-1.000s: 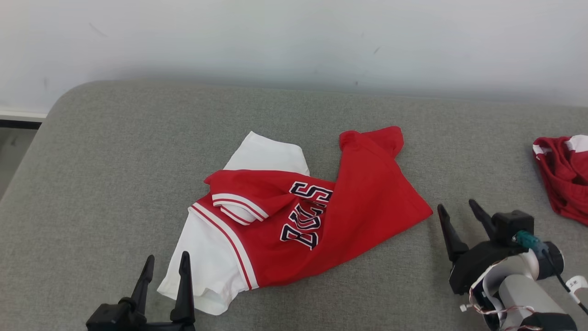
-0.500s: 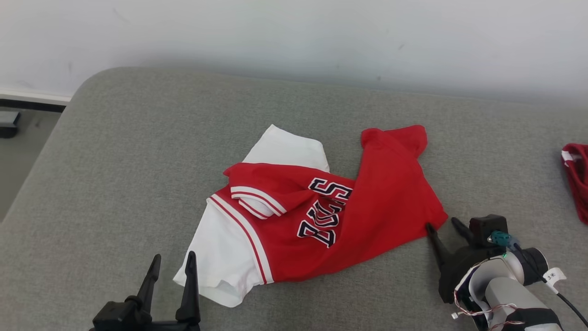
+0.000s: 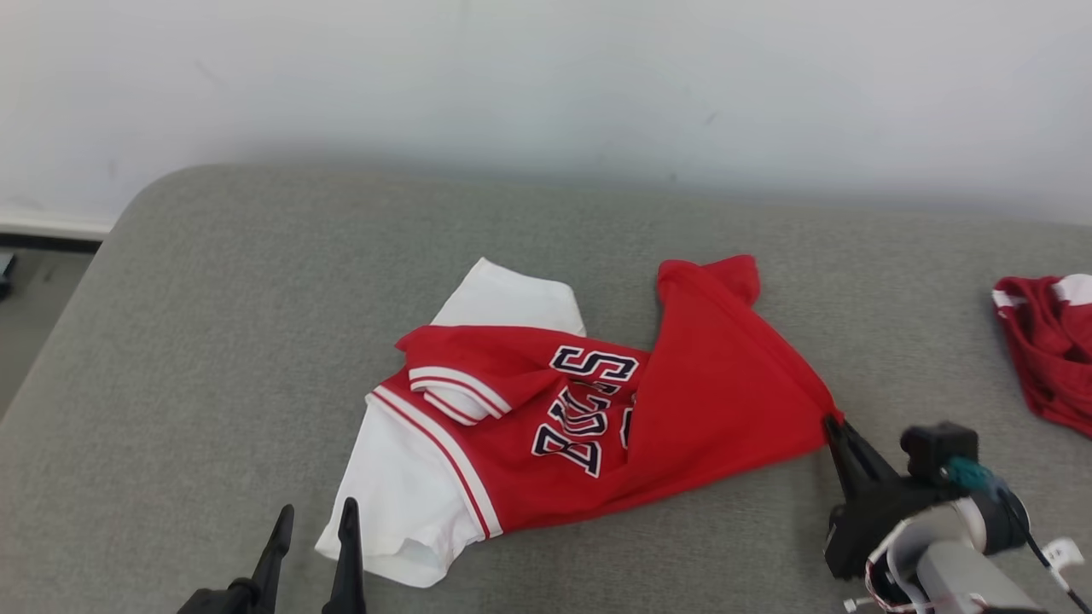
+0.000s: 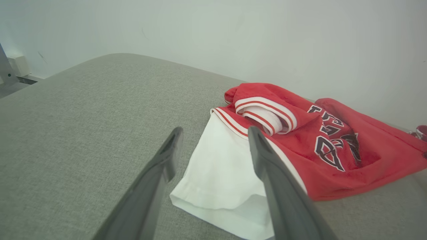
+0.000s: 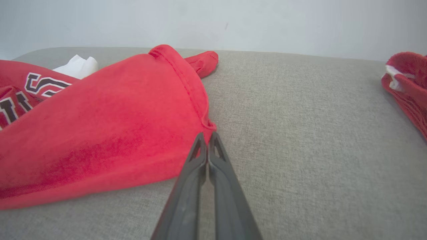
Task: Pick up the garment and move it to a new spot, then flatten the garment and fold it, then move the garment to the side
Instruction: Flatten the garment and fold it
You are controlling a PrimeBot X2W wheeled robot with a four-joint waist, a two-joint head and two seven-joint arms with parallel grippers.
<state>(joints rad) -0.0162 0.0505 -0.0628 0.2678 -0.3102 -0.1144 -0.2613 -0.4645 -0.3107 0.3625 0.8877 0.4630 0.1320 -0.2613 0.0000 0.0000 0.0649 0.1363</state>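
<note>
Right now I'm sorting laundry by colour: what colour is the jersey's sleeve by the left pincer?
Plain white sleeve; left wrist view shows it best.

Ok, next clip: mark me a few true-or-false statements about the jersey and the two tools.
1. The right tool is shut on a red corner of the jersey. True.
2. The left tool is shut on the jersey. False: it stands open, holding nothing.
3. The jersey lies flat and neatly folded. False: it is crumpled, its lettering creased.
4. Another red garment lies on the cushion to the robot's right. True.
5. The jersey is lifted clear of the cushion. False: most of it rests there.
</note>
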